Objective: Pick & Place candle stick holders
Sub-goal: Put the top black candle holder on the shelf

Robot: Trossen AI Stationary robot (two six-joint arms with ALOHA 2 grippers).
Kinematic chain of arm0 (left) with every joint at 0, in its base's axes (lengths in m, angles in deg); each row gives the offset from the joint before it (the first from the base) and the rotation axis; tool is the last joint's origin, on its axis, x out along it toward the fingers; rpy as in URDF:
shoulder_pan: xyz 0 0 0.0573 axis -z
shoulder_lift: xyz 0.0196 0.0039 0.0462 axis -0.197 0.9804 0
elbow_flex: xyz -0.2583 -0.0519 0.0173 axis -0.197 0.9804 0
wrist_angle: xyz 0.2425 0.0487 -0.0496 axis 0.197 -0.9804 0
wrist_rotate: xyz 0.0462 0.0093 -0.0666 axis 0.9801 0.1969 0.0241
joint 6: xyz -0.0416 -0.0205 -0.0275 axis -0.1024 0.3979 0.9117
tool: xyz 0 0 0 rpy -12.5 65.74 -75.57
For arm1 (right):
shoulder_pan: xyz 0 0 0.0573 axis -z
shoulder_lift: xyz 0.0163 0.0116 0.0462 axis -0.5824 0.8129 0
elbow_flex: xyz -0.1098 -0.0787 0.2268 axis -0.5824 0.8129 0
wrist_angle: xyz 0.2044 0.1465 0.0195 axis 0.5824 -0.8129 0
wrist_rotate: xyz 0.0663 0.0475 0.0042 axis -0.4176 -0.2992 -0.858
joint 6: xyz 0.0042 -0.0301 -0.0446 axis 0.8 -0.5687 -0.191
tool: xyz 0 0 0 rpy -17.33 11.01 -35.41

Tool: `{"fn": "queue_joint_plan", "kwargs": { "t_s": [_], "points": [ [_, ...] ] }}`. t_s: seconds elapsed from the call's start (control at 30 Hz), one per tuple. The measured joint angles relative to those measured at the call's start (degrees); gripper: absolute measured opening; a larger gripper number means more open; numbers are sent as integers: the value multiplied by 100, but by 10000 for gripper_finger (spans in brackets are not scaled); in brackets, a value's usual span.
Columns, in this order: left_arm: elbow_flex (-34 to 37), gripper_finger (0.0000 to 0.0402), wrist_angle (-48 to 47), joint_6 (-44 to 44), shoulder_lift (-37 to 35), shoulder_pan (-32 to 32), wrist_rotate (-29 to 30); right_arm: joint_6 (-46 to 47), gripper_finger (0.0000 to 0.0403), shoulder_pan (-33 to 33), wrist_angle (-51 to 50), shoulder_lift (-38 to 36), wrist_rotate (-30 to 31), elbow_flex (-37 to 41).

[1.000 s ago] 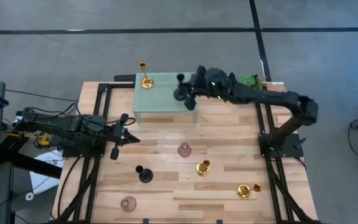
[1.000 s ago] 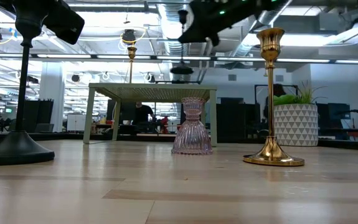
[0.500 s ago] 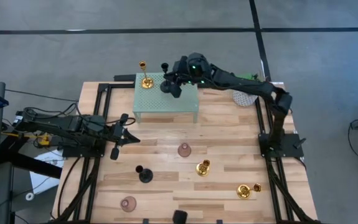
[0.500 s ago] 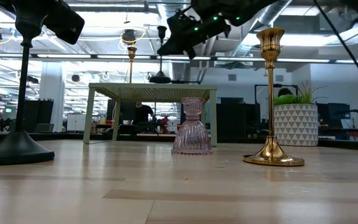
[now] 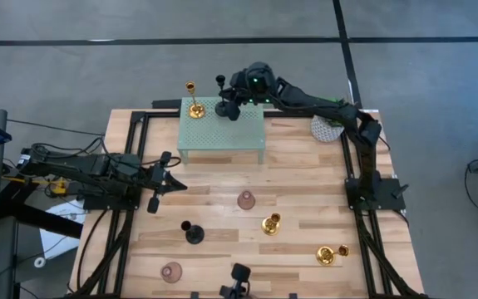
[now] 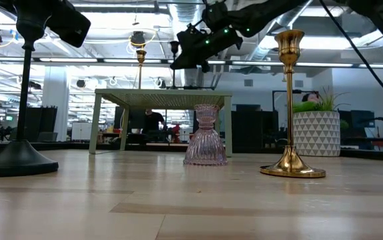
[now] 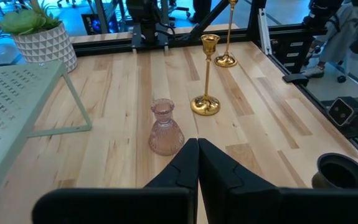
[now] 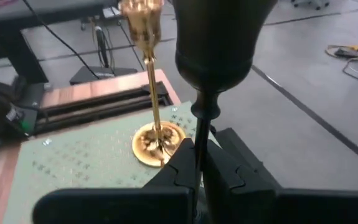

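While left gripper (image 7: 197,163) idles shut, right gripper (image 8: 198,163) pinching black holder (image 8: 219,56)

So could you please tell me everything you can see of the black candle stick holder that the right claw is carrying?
The black candle stick holder is matte, with a cup-shaped top on a slim stem. It stands upright, its stem pinched in the shut right claw, over the pale green perforated stand, beside the gold holder already standing there. Whether its base touches the stand cannot be told.

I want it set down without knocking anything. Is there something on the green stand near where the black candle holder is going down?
Yes: a gold candle holder already stands beside the black candle holder held by the right gripper.
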Motion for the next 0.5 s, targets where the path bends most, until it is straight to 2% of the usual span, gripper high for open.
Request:
{"fn": "queue_joint_plan", "kwargs": {
  "t_s": [0.5],
  "points": [
    [2,7,2,-7,2,0,40,62,0,24,161,142,-42,-7]
  ]
}}
